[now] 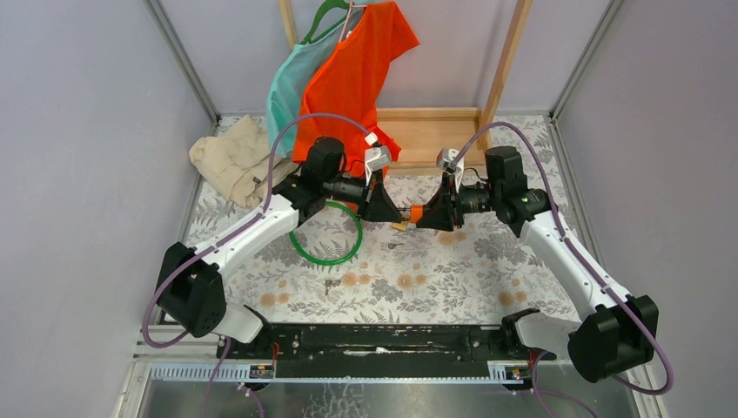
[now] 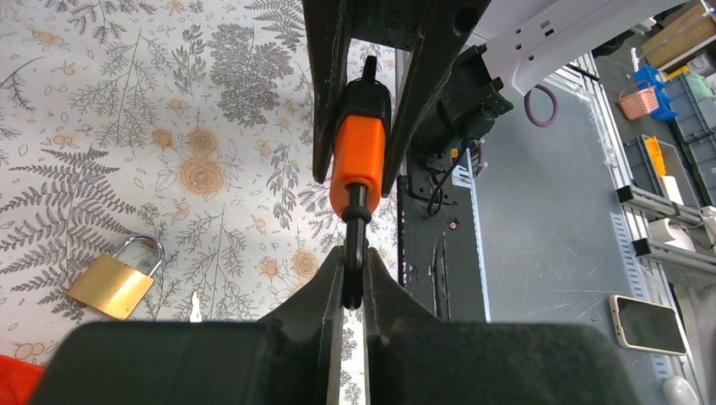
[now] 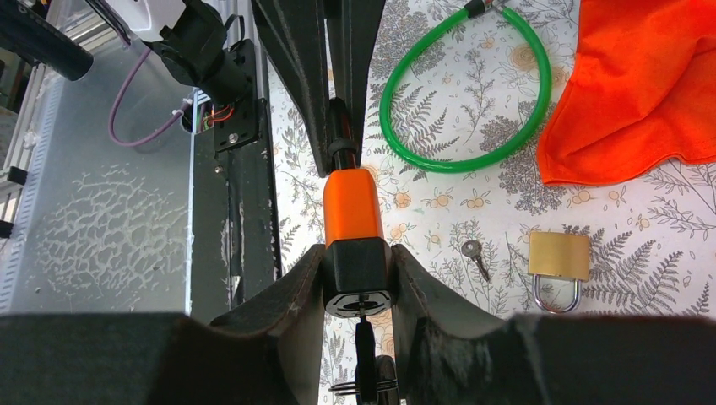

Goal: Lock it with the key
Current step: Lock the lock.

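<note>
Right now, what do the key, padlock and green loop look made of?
Key: matte black plastic head, moulded edges. Padlock: brass-looking body, yellow satin sheen; shiny silver shackle, probably steel. Green loop: glossy plastic sheath, possibly over cable.

No lettering, brand, number or sign can be read anywhere, not even on the key (image 3: 352,205) or brass padlock (image 3: 558,255).

Top overview, 2 wrist close-ups sharing key (image 2: 359,160) (image 3: 352,207)
</note>
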{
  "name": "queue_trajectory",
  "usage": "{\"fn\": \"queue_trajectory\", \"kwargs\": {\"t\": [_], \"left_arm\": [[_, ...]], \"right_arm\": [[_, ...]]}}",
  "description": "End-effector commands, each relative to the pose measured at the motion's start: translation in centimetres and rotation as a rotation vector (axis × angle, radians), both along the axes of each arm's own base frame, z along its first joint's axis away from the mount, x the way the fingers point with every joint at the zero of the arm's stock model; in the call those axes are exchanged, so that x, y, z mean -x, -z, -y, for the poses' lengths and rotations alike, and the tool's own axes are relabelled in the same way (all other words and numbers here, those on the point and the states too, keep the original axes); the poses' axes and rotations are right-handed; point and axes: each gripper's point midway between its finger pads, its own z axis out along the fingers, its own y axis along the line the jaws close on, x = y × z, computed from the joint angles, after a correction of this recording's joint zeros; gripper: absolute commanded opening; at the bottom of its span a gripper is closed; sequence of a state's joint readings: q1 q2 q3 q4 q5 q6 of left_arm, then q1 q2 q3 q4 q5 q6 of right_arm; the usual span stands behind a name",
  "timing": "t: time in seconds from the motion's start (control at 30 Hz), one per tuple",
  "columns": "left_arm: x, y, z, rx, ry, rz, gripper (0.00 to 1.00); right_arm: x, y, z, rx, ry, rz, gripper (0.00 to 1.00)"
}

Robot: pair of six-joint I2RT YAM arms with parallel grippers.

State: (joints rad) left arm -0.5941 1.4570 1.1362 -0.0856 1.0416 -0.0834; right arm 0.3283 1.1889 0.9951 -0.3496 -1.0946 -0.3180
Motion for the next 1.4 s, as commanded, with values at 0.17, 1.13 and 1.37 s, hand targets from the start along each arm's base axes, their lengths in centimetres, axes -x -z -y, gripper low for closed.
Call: {"fn": "queue_trajectory", "kwargs": {"t": [0.17,1.13,1.37], "left_arm": [[0.5,-2.6,3.3,0.115,0.068,0.076,0.00],[-0.4,-3.1,5.6,0.126,0.068,0.075,0.00],[-0.2,-2.9,5.1,0.103,0.075,0.118,0.00]], "right_arm": [[0.4,-3.8,-2.3,-0.121,-0.116,0.122,0.00],[0.7,-3.5,-2.7,-0.149,-0.129,0.081,0.00],[0.3,-2.8,-2.6,-0.126,-0.111,0.083,0.00]]}}
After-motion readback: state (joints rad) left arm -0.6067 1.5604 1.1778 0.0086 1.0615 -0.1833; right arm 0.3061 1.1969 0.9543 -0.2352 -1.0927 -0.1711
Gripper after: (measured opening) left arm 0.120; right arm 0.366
